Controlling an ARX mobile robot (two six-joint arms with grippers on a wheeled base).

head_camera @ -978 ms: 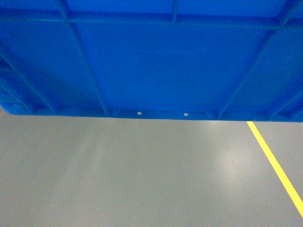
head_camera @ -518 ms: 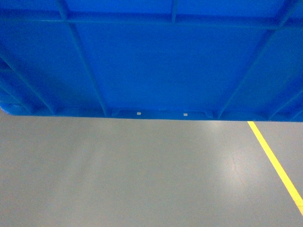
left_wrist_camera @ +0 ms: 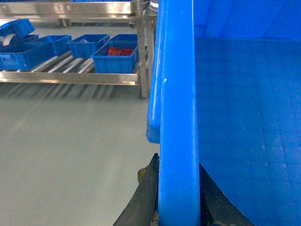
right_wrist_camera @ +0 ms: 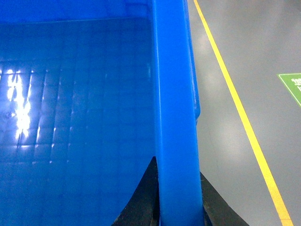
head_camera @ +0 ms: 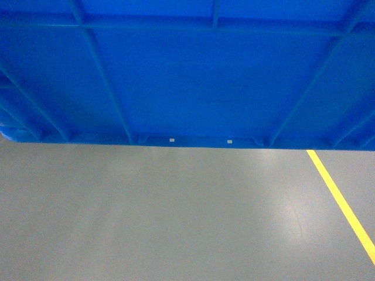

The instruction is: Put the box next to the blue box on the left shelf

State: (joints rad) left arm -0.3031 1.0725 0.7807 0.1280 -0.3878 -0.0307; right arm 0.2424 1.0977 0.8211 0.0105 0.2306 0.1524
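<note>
The box [head_camera: 187, 76] is a large bright-blue crate; its ribbed outer wall fills the upper half of the head view, above grey floor. My left gripper [left_wrist_camera: 178, 162] is shut on the box's left rim [left_wrist_camera: 178, 94], one black finger on each side. My right gripper [right_wrist_camera: 177, 165] is shut on the box's right rim [right_wrist_camera: 173, 94] in the same way. The box's inside is bare. The left shelf [left_wrist_camera: 70, 77], a steel roller rack, stands ahead to the left in the left wrist view and carries several smaller blue boxes, one with red contents [left_wrist_camera: 115, 59].
A yellow floor line [head_camera: 340, 199] runs along the right, and appears as the same line [right_wrist_camera: 235, 94] in the right wrist view. A green floor marking [right_wrist_camera: 291, 87] lies beyond it. The shelf's upper steel rail [left_wrist_camera: 70, 8] spans above the crates. Grey floor lies between me and the shelf.
The floor and its light patches have slid a little under the box in the head view, and the yellow line has shifted slightly. The box stays put in the view, held by both grippers.
</note>
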